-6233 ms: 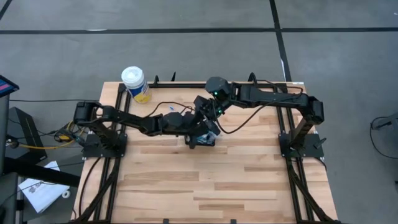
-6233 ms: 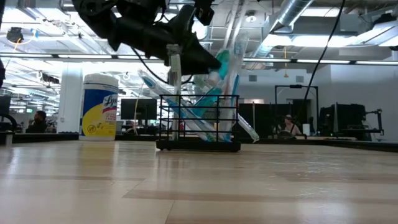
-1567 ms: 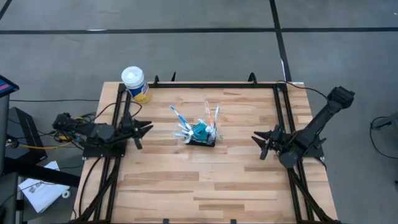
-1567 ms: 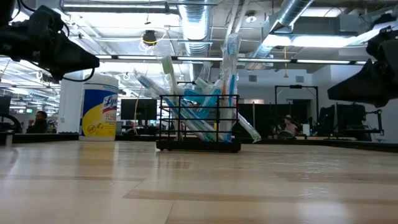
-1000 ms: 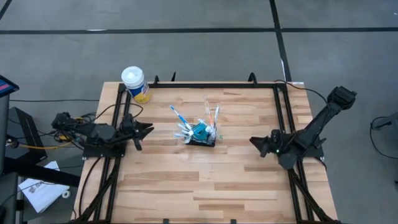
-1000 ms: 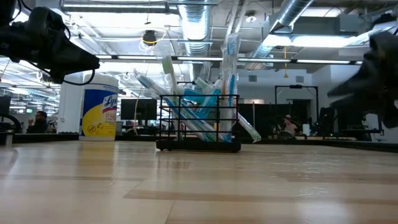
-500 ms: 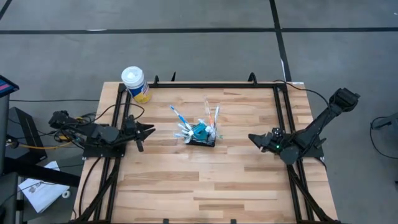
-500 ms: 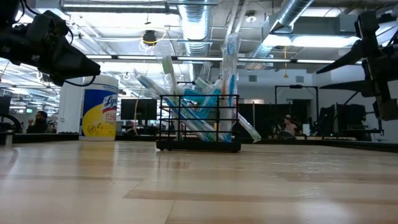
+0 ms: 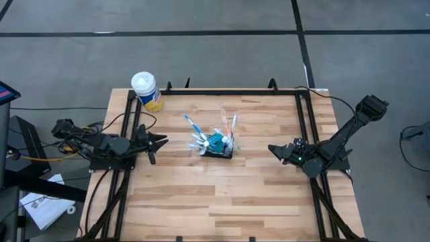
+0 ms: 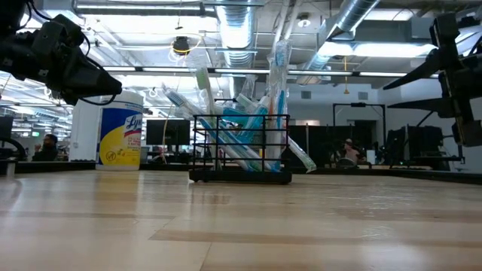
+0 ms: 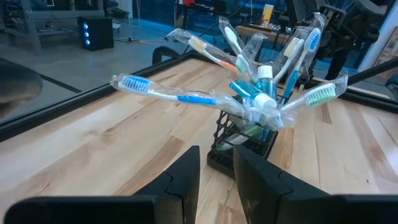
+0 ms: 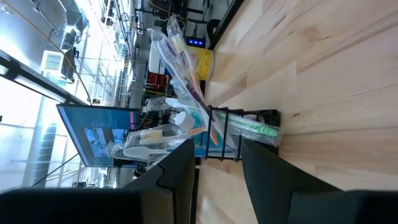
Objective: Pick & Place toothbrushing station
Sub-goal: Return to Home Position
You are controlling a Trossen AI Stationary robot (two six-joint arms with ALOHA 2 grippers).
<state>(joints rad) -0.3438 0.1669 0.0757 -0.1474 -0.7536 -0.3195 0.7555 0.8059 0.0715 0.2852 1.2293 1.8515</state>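
Observation:
The toothbrushing station is a small black wire-mesh basket [image 9: 216,146] that stands on its base at the middle of the wooden table. Wrapped blue, white and orange toothbrushes and teal tubes fan out of its top. It also shows in the low view [image 10: 241,154], the left wrist view [image 11: 242,146] and the right wrist view [image 12: 239,134]. My left gripper [image 9: 160,141] is open and empty at the table's left edge and points at the basket. My right gripper [image 9: 273,150] is open and empty near the right edge, turned on its side.
A white-lidded round canister with a yellow label [image 9: 146,91] stands at the table's far left corner. Black frame rails [image 9: 222,92] run along the far, left and right edges. Bare wood lies between each gripper and the basket, and in front of it.
My right gripper has rolled about its wrist and now stands turned on its side, having moved well away from the basket. The basket and its toothbrushes have stayed where they were.

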